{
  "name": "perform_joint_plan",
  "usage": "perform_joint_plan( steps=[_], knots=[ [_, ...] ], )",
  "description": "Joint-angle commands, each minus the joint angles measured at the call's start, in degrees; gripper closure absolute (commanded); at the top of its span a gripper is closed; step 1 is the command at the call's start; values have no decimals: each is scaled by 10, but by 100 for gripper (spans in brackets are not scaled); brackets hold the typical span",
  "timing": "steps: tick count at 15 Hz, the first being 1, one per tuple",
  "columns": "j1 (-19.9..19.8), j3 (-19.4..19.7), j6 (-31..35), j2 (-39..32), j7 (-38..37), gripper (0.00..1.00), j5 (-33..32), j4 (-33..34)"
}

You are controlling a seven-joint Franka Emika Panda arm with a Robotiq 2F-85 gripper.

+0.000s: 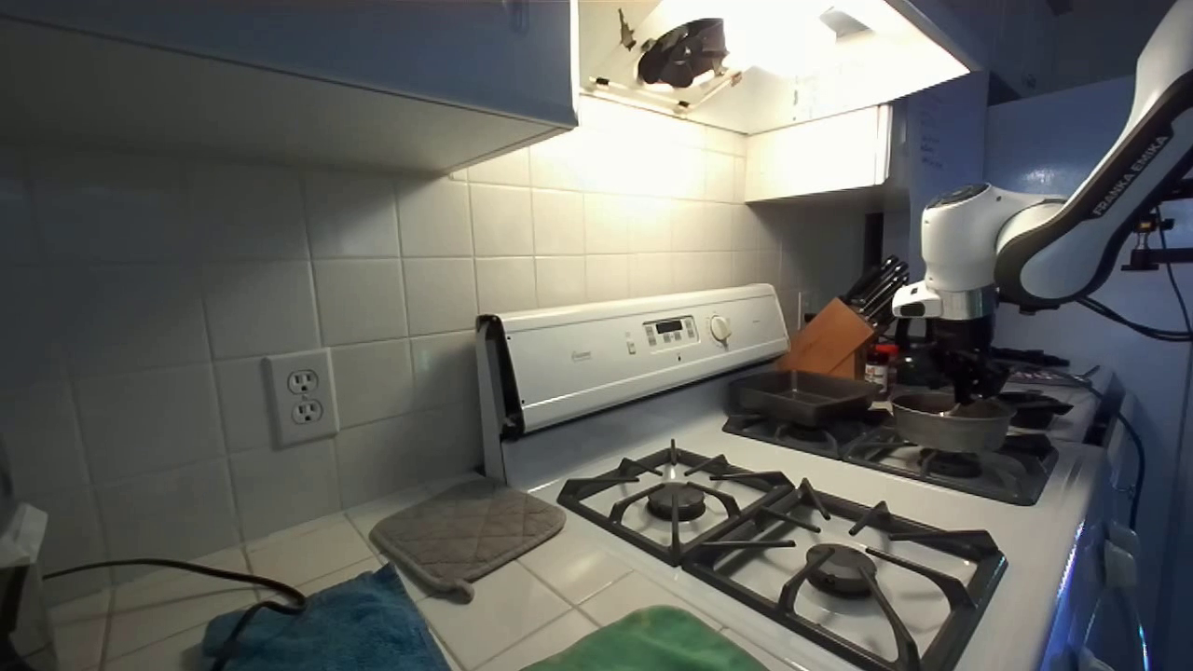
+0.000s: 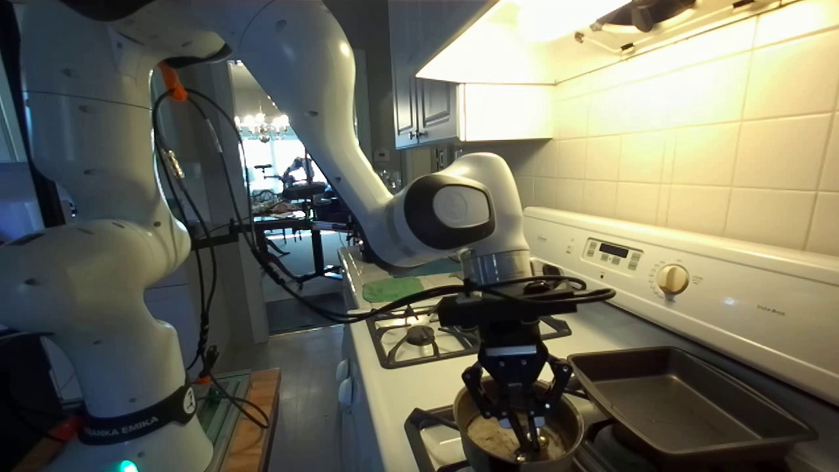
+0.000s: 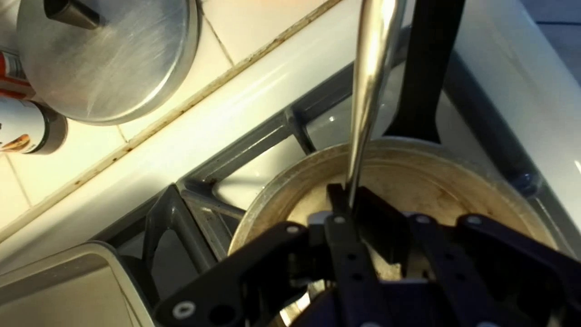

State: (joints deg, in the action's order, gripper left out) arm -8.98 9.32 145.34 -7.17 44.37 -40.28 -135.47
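1. The slim, shiny metal utensil (image 3: pixel 368 81) is at the round, grey metal pot (image 1: pixel 946 429), its handle slanting up over the rim beside the flat black pot handle (image 3: pixel 426 68). Its lower part seems to be inside the pot; the fingers hide the end in the wrist view, so I cannot tell its shape.
2. The black two-fingered gripper (image 3: pixel 348 202) is clenched on the utensil, one pad on each side of the handle, low at the pot's mouth.
3. As I judge it, taking hold of the utensil and getting it to the pot are done; letting go of it is not. How much else is left, the pictures do not settle.
4. The pot rests on a black metal burner grate (image 3: pixel 322 97) by the front edge of the white enamel stovetop (image 1: pixel 1053 550).
5. Behind the pot, nearer the stovetop's back edge, sits a dark rectangular metal baking pan (image 2: pixel 695 400), not touched by the gripper.
6. Just past that end edge of the stovetop, a round silvery lid (image 3: pixel 113 68) and a white-labelled jar (image 3: pixel 18 127) are on the pale tiled counter (image 3: pixel 254 22).
7. Off the opposite end edge, a grey quilted pot holder (image 1: pixel 471 531) lies toward the back and a green cloth (image 1: pixel 652 643) toward the front.
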Motion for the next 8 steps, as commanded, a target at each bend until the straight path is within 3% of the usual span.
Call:
perform_joint_plan(
  steps=[1,8],
  knots=[
    [-6,-2,-7,51,58,97,-11,-40],
    [3,-7,-10,55,84,97,-15,-54]
  ],
)
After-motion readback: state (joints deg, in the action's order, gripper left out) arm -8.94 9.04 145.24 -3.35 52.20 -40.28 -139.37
